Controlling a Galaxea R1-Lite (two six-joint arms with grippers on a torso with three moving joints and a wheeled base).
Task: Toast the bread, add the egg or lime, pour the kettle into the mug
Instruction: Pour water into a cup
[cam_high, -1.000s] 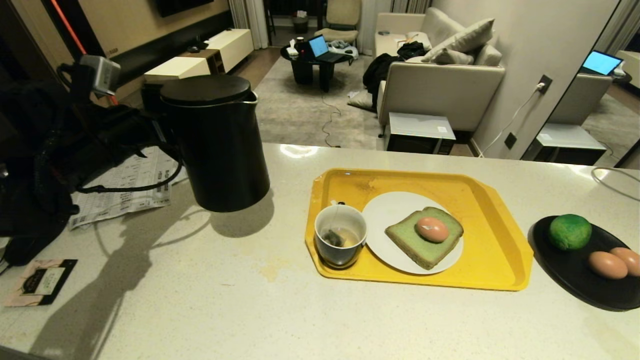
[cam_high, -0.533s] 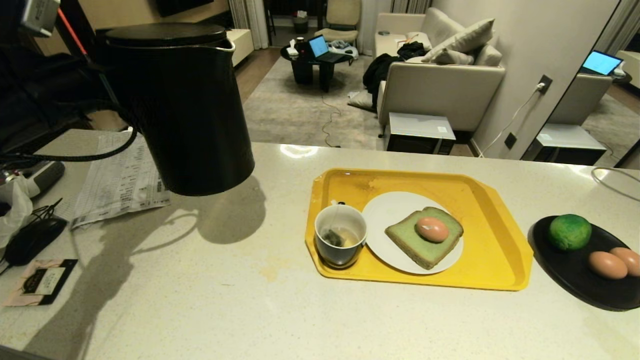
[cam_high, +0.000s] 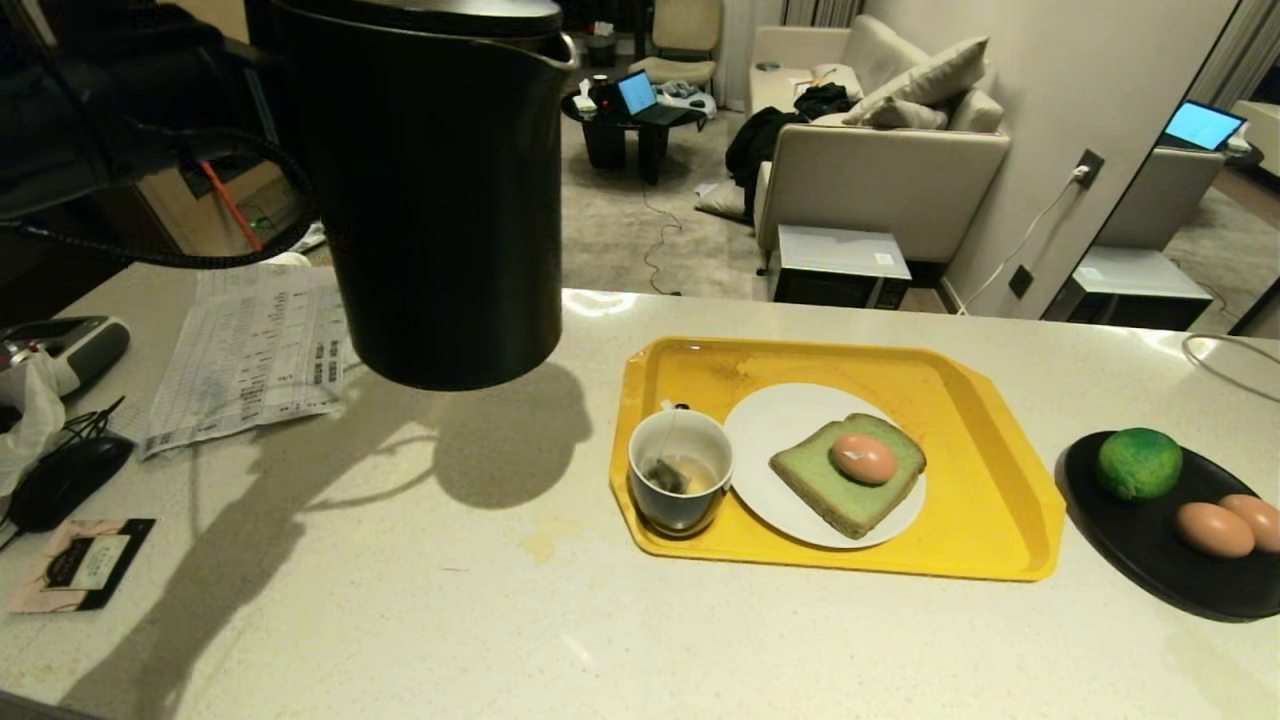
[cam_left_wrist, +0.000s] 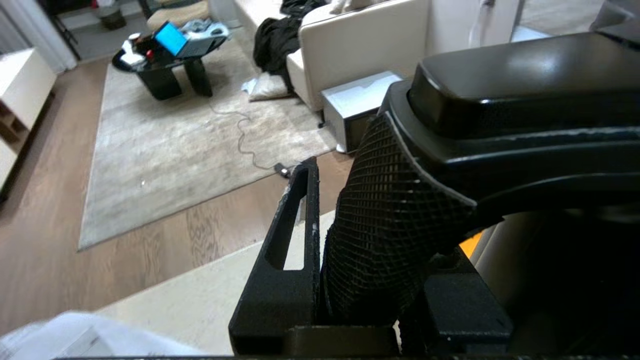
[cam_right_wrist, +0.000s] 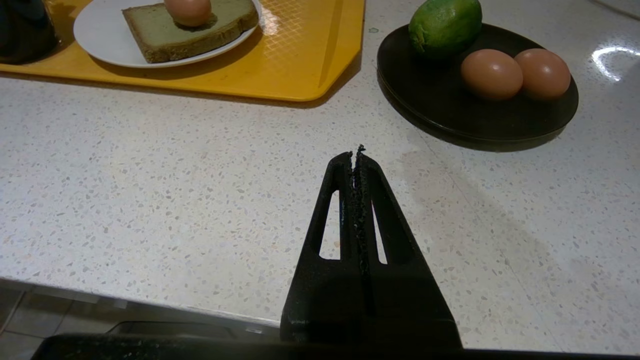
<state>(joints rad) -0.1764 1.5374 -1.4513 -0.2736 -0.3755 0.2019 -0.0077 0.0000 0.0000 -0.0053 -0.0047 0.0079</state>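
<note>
The tall black kettle (cam_high: 440, 190) hangs upright in the air above the counter's left half, to the left of the yellow tray (cam_high: 960, 400). My left gripper (cam_left_wrist: 370, 220) is shut on its textured handle (cam_left_wrist: 395, 240); in the head view the kettle's body hides the jaws. The mug (cam_high: 681, 483) stands at the tray's near left corner with a tea bag inside. Beside it, a white plate (cam_high: 770, 430) holds the green bread (cam_high: 815, 480) with the egg (cam_high: 864, 458) on top. The lime (cam_high: 1139, 463) lies on a black plate. My right gripper (cam_right_wrist: 356, 152) is shut and empty over the counter's front edge.
The black plate (cam_high: 1150, 560) at the right edge also carries two brown eggs (cam_high: 1215, 529). A printed sheet (cam_high: 250, 360), a computer mouse (cam_high: 65, 480) and a small card (cam_high: 80, 562) lie on the left. A cable loop (cam_high: 1230, 370) rests at the far right.
My left arm has lifted the kettle higher above the counter and carried it a little to the right, toward the tray. Its shadow has shifted right too. The right arm has not moved.
</note>
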